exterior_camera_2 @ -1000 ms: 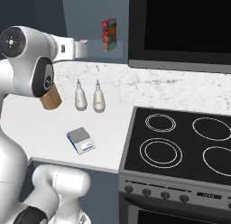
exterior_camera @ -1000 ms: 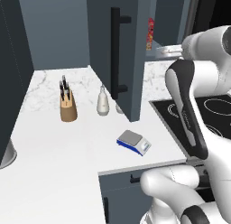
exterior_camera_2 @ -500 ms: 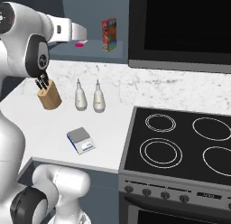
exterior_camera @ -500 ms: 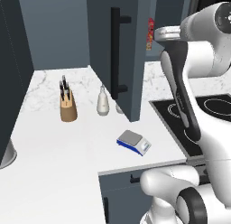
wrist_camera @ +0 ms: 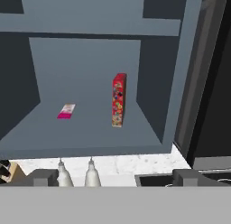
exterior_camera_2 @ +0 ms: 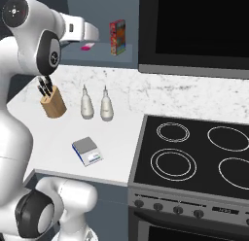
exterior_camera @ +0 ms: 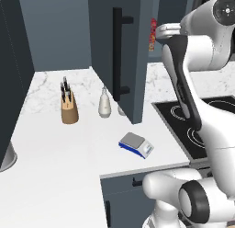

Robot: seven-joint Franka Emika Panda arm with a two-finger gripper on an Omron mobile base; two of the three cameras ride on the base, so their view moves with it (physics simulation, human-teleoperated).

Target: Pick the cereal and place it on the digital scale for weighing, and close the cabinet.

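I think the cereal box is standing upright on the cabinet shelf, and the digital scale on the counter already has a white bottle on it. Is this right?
Not quite. The cereal does stand upright on the shelf of the cabinet, but the digital scale has nothing on its top plate. The right base view shows both white bottles standing on the counter behind the scale, apart from it.

Cabinet shelf [wrist_camera: 90, 142]: cereal [wrist_camera: 118, 100] upright, pink item [wrist_camera: 66, 111] flat, well apart. White counter [exterior_camera_2: 121, 133]: digital scale [exterior_camera_2: 87, 150], knife block [exterior_camera_2: 52, 101], 2 white bottles [exterior_camera_2: 96, 104].
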